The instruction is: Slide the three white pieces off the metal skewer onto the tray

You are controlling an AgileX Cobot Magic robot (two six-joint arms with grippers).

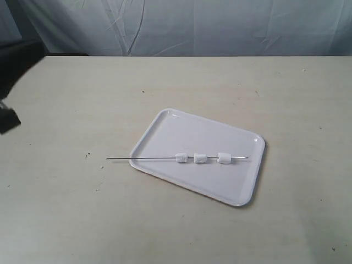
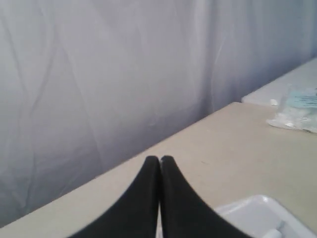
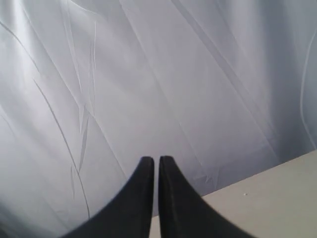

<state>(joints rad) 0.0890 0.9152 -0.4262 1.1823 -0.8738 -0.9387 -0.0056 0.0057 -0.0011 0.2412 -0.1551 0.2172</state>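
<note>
One dark shape point(image 1: 8, 118), blurred and cut by the picture's edge, sits well left of the tray point(image 1: 203, 132); I cannot tell what part it is. The tray lies flat on the table point(image 1: 82, 99), turned at a slant, with a curtain point(image 1: 192, 27) well behind it.

The skewer point(image 1: 154, 158) lies across the tray's near half. Its bare left end sticks out past the tray's left rim over the table, and its right tip ends inside the tray, short of the right rim. All three pieces are threaded on the part over the tray: the left piece point(image 1: 181, 158), the middle piece point(image 1: 200, 158) just beside it, and the right piece point(image 1: 224, 158) a little further off, close to the tip. None has come off the skewer.

The left gripper point(image 2: 159, 159) has its fingers pressed together with nothing between them; it hangs well left of the tray, and a plastic bag point(image 2: 297, 111) lies on the table beyond the tray.

The right gripper point(image 3: 154, 159) has only a thin slit between its fingers and grips nothing. It faces the curtain, and the tray is out of its view.
</note>
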